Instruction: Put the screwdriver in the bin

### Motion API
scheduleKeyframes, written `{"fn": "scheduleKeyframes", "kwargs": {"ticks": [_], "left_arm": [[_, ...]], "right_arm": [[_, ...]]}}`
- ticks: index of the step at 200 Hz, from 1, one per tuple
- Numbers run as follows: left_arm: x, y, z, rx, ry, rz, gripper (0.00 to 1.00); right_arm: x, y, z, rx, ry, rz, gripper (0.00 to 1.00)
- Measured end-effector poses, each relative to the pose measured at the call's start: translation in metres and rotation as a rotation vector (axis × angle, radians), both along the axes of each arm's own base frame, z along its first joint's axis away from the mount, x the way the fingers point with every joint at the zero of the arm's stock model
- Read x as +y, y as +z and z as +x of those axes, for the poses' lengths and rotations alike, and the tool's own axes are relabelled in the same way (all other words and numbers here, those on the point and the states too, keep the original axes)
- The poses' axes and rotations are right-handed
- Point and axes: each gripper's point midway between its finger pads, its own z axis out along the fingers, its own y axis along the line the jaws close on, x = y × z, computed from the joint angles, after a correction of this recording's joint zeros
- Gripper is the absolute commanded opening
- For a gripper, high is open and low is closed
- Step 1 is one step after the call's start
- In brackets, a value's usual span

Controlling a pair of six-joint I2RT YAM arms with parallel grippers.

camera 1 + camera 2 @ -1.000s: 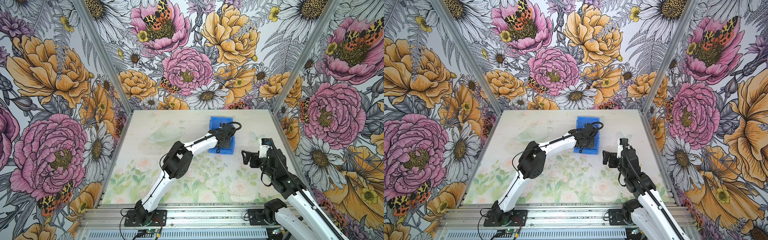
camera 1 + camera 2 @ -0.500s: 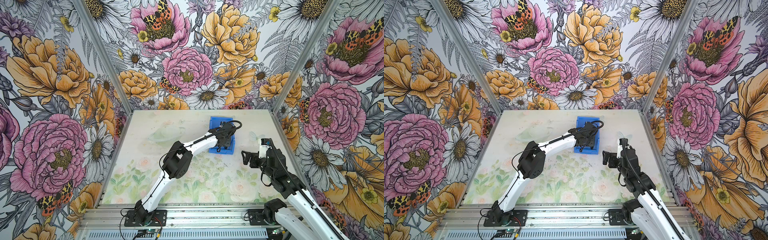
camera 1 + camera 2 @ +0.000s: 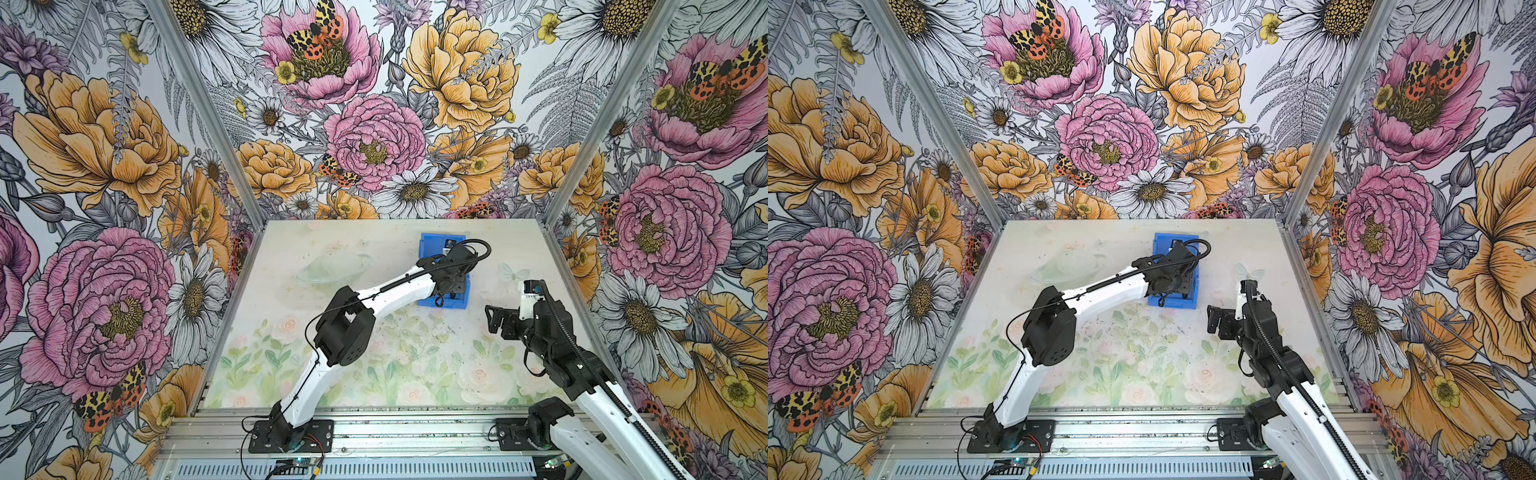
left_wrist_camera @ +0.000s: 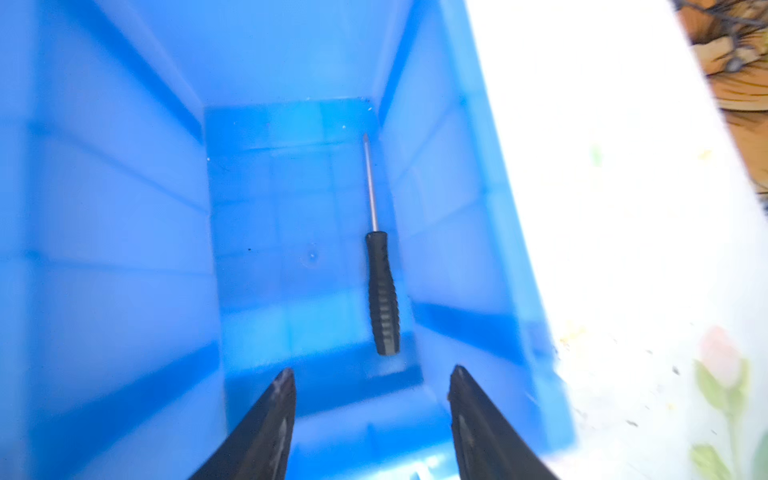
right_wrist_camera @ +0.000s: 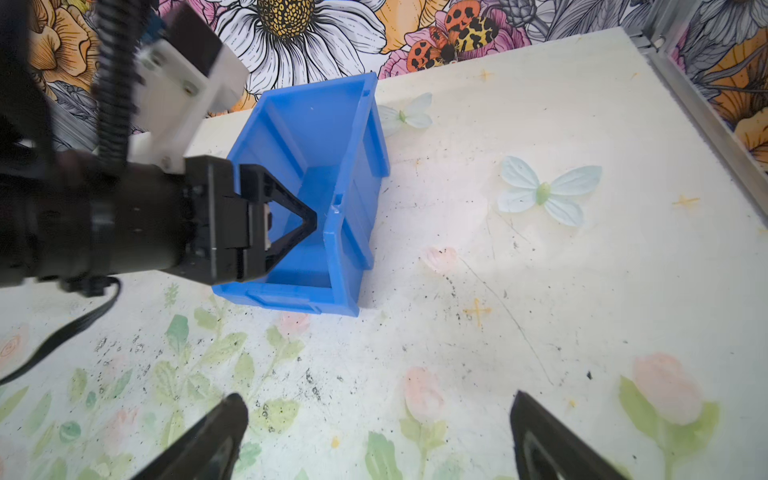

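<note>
Left wrist: screwdriver (image 4: 381, 291) lies on bin (image 4: 124, 208) floor | left gripper (image 4: 372, 370) parted, empty | right gripper (image 5: 378, 397) parted, empty

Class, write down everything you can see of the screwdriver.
The screwdriver is slim, with a black ribbed handle, seemingly plastic, and a thin silvery metal shaft. It appears to lie flat on the floor of the bin, close along one long wall. Its tip points away from the open left gripper, which does not touch it.

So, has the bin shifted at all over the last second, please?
No: the bin stays equally far from the printed butterfly on the table.
</note>
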Motion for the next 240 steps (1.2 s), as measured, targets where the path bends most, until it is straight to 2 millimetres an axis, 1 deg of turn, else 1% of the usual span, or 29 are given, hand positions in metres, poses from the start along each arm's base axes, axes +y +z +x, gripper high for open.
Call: {"fn": "scheduleKeyframes", "kwargs": {"ticks": [13,30,41,45,51,53,69,83,101,111,125,140,155,172,183,196,218,240], "left_arm": [[0.000,0.026,-0.012,-0.029,-0.017,-0.026,0.65],[0.006,0.052,-0.027,-0.057,-0.033,-0.052,0.70],[0.014,0.064,-0.033,-0.072,-0.036,-0.060,0.80],[0.019,0.068,-0.035,-0.078,-0.041,-0.056,0.85],[0.025,0.070,-0.038,-0.079,-0.036,-0.056,0.96],[0.027,0.072,-0.039,-0.083,-0.039,-0.053,0.98],[0.048,0.073,-0.047,-0.082,-0.025,-0.042,0.99],[0.072,0.072,-0.057,-0.079,-0.013,-0.021,0.99],[0.108,0.073,-0.071,-0.085,0.013,-0.007,0.98],[0.133,0.075,-0.080,-0.092,0.033,-0.005,0.99],[0.165,0.078,-0.088,-0.118,0.061,-0.003,0.99],[0.194,0.079,-0.095,-0.153,0.085,0.006,0.98],[0.217,0.076,-0.103,-0.184,0.102,0.018,0.99],[0.242,0.066,-0.111,-0.204,0.127,0.037,0.99],[0.258,0.060,-0.115,-0.216,0.156,0.044,0.99],[0.281,0.059,-0.117,-0.243,0.207,0.045,0.99],[0.320,0.063,-0.119,-0.308,0.312,0.041,0.98],[0.358,0.067,-0.123,-0.370,0.419,0.056,0.99]], "right_arm": [[-0.002,-0.001,-0.001,0.003,-0.010,-0.001,0.99],[-0.006,0.000,-0.001,0.001,-0.031,-0.006,0.99],[-0.009,0.000,-0.001,0.001,-0.048,-0.011,0.99],[-0.009,-0.001,-0.001,0.001,-0.054,-0.012,1.00],[-0.011,-0.001,0.000,0.003,-0.063,-0.011,1.00],[-0.011,-0.001,0.000,0.005,-0.067,-0.012,1.00],[-0.012,-0.007,0.001,0.027,-0.082,-0.011,0.99],[-0.011,-0.013,0.003,0.059,-0.094,-0.002,0.99],[-0.011,-0.023,0.005,0.106,-0.118,0.016,1.00],[-0.011,-0.027,0.004,0.124,-0.129,0.024,1.00],[-0.011,-0.027,0.004,0.127,-0.141,0.042,0.99],[-0.012,-0.025,0.001,0.112,-0.155,0.065,1.00],[-0.016,-0.022,-0.003,0.082,-0.176,0.084,0.99],[-0.021,-0.017,-0.009,0.047,-0.199,0.101,0.99],[-0.023,-0.013,-0.011,0.029,-0.208,0.111,1.00],[-0.024,-0.011,-0.011,0.019,-0.213,0.116,1.00],[-0.025,-0.019,-0.009,0.052,-0.224,0.095,0.99],[-0.036,-0.026,-0.006,0.066,-0.281,0.045,1.00]]}}
